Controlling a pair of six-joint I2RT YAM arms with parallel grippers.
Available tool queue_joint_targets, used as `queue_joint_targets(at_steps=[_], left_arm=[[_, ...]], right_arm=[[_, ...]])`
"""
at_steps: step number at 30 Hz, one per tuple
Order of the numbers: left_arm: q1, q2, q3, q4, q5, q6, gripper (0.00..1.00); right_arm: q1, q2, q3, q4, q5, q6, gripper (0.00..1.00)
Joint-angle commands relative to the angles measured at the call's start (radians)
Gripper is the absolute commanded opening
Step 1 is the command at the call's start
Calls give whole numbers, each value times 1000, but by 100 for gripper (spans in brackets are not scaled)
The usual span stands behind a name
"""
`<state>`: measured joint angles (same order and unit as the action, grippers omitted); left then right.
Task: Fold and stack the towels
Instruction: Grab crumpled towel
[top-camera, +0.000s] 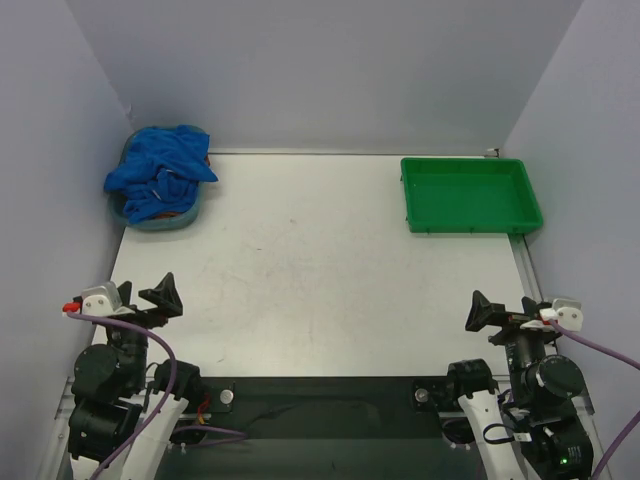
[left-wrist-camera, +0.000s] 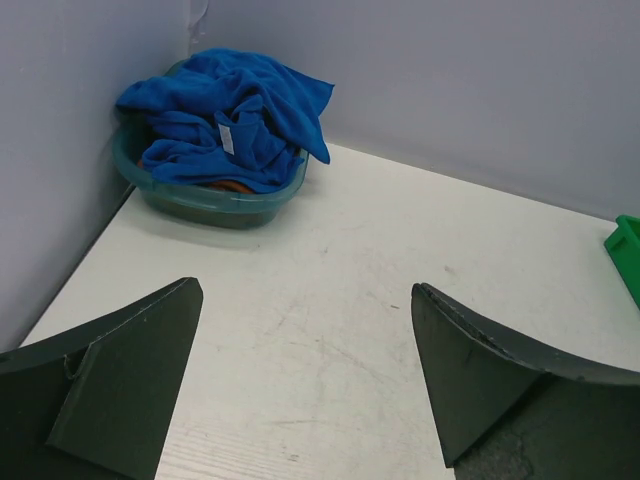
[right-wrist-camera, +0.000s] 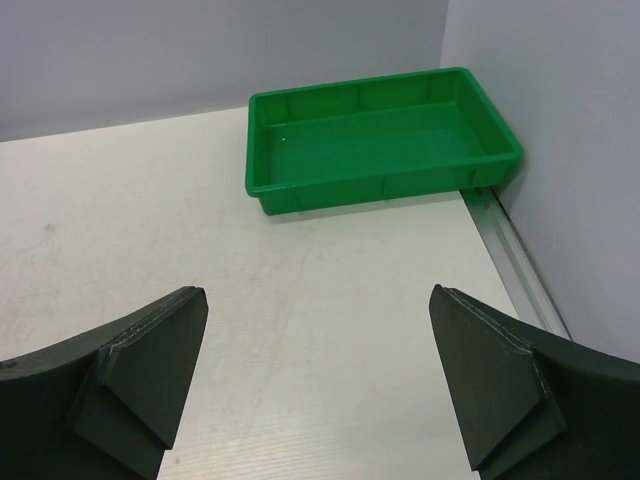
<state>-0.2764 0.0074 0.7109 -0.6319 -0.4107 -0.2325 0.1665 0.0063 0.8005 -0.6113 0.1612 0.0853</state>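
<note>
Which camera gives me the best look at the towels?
Left wrist: the towels fill the basin close up, white tag visible. Top external shows them small in the far-left corner. Right wrist shows none.

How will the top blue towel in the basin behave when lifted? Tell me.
Probably floppy: the towels lie crumpled and drape over the basin rim. Likely light, but it may drag its tangled neighbours along.

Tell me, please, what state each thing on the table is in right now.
towels: unfolded, crumpled in a heap in the basin
basin: full, towels spilling over its rim
green tray: empty, upright
left tool: open, holding nothing
right tool: open, holding nothing
</note>
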Motion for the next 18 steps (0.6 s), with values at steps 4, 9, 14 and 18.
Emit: queue_joint_targets(at_steps=[4,9,14,18], left_arm=[[-3,-58,-1,66,-1,-5,97],[-3,-11,-5,75,24,-25,98],[-3,199,31,67,-11,-109,97],[-1,461,117,72,-33,-215,97]], right_arm=[[7,-100,-1,27,5,-6,100],[5,-85,-23,31,-25,34,100],[7,-11,-58,30,-71,117,100],[7,69,-78,31,-129,178,100]])
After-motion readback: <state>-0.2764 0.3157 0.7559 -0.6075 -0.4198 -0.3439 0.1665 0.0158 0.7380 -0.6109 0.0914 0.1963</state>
